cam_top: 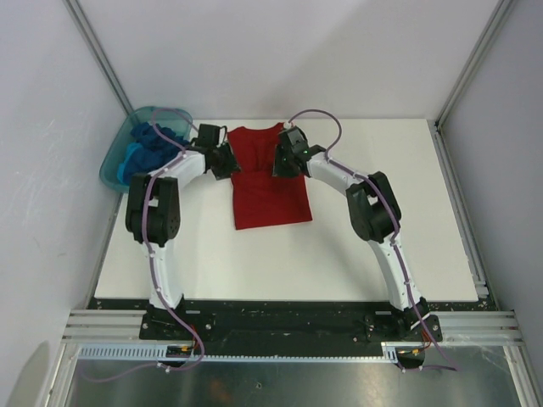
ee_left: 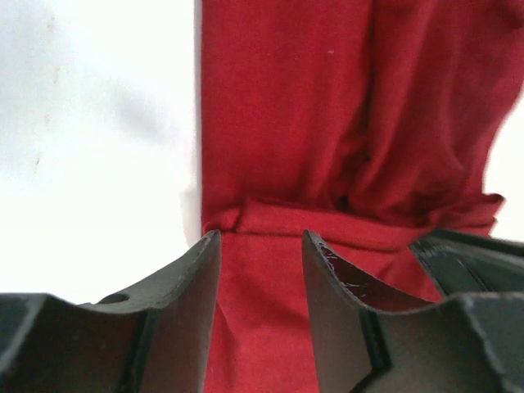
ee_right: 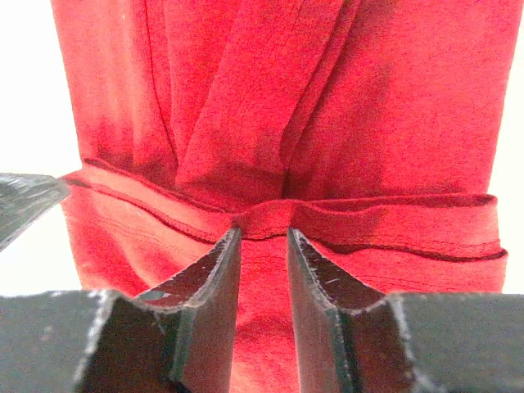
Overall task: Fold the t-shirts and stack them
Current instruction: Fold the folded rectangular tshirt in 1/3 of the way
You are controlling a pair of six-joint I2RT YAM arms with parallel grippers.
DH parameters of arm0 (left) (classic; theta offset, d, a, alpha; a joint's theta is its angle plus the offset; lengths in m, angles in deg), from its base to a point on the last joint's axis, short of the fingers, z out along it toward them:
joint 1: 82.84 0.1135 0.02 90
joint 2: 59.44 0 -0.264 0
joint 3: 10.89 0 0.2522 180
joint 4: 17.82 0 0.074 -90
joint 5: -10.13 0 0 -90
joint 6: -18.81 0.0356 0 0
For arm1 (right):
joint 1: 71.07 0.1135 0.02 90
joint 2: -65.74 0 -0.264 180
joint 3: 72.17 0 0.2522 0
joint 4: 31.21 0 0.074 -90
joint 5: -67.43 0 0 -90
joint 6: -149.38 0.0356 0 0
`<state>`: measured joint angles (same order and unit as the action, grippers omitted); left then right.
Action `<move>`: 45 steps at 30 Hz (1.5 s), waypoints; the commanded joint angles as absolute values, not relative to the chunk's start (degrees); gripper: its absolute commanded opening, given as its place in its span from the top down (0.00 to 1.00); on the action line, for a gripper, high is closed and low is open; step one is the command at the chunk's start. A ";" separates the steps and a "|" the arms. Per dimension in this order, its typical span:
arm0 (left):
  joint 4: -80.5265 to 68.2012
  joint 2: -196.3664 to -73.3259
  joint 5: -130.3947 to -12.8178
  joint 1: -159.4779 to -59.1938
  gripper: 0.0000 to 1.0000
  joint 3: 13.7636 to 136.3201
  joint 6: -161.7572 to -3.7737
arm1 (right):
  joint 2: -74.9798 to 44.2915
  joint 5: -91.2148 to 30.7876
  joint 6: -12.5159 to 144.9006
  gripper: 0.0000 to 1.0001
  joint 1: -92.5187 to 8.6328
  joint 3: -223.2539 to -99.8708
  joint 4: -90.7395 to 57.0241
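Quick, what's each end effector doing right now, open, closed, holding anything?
Left end effector: open, over the red shirt, holding nothing.
Right end effector: open over it, holding nothing.

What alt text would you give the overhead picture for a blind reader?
A red t-shirt lies on a white table, with the left gripper and right gripper of two robot arms at either side of its far half. A teal tub of blue t-shirts sits at the far left corner.
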<state>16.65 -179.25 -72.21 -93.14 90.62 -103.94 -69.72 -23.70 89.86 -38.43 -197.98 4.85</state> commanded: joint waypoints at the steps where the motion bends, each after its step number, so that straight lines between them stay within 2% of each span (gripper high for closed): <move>1: 15.95 -168.21 -72.59 -92.74 0.50 87.82 -103.00 | -70.91 -22.57 89.88 0.65 -38.87 -202.85 5.96; 6: 15.86 -161.89 -71.77 -93.51 0.54 78.69 -105.22 | -70.55 -20.28 87.40 0.65 -37.66 -203.83 7.17; 15: 14.11 -154.79 -68.03 -98.37 0.84 66.28 -109.37 | -68.56 -17.58 84.26 0.64 -35.04 -200.13 6.09; 20: 12.61 -152.91 -71.76 -100.53 0.92 60.13 -112.58 | -70.69 -16.95 84.06 0.64 -34.77 -202.16 6.18; 32: 11.55 -147.74 -75.04 -100.69 0.65 51.56 -114.37 | -80.39 -16.52 85.00 0.64 -34.56 -212.05 14.11; 40: 10.60 -146.80 -76.42 -101.00 0.57 49.15 -116.17 | -78.68 -16.86 85.58 0.63 -34.80 -209.91 13.56; 45: 9.14 -150.51 -76.40 -100.95 0.58 50.58 -117.13 | -78.06 -17.33 85.65 0.63 -34.83 -209.90 13.56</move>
<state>12.26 -149.24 -75.20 -100.84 49.26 -115.46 -77.98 -17.43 85.25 -34.80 -210.48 10.69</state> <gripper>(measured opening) 0.429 0.363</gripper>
